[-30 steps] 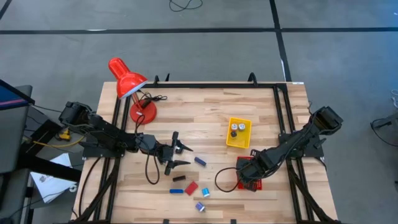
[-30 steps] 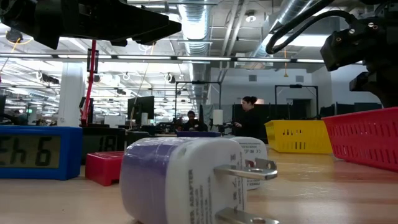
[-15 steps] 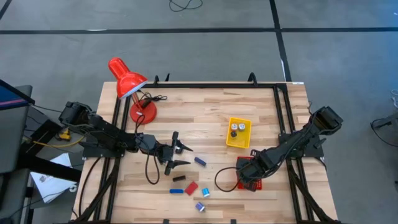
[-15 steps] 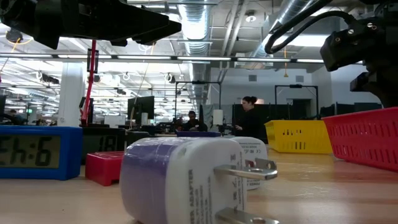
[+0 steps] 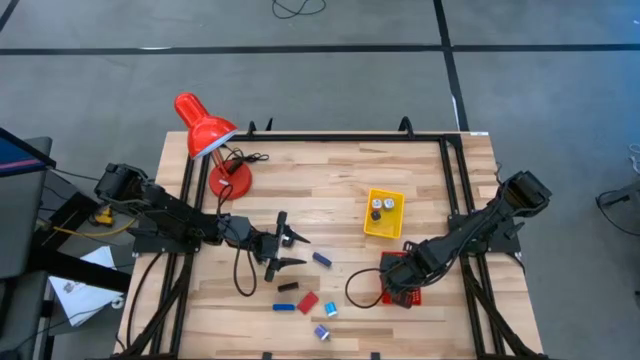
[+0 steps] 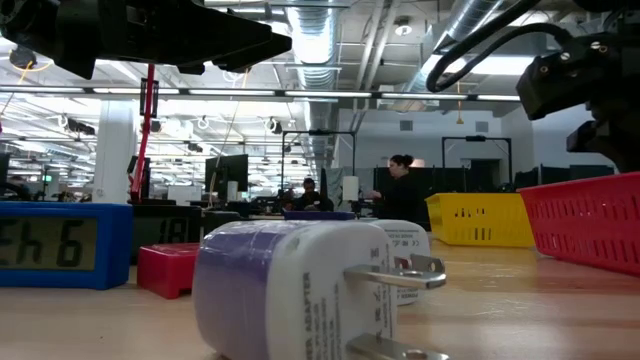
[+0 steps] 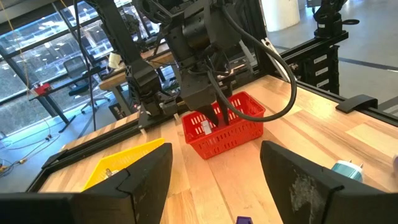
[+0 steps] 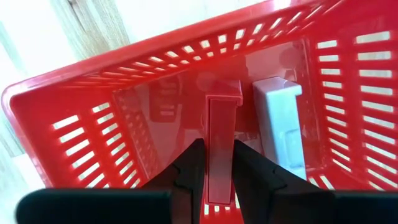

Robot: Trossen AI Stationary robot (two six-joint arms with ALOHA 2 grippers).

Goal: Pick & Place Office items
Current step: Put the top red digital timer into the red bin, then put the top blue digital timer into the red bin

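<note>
Over the red basket [image 8: 74, 124]: right gripper [image 8: 214, 168] pinching a red bar [image 8: 221, 149], placement step; release called for next. Mid-surface: left gripper [image 5: 285, 250] spread, empty, waiting near remaining office items [image 5: 307, 301] awaiting pickup.

Both arms were dark, near black, built of chunky jointed segments. In the high view the left arm [image 5: 165, 220] entered from the left of the frame and the right arm [image 5: 480, 232] from the right, each ending near the middle in a two-fingered claw. A thin black cable [image 5: 240, 272] drooped in a loop beneath the left arm, and another black cable [image 5: 355, 290] curled beside the right claw [image 5: 400, 280]. The left claw [image 5: 285, 252] had slim, pointed fingers. In the left wrist view its fingers [image 7: 140, 186] appeared as broad matte-black pads with a scuffed, greyish surface.
</note>
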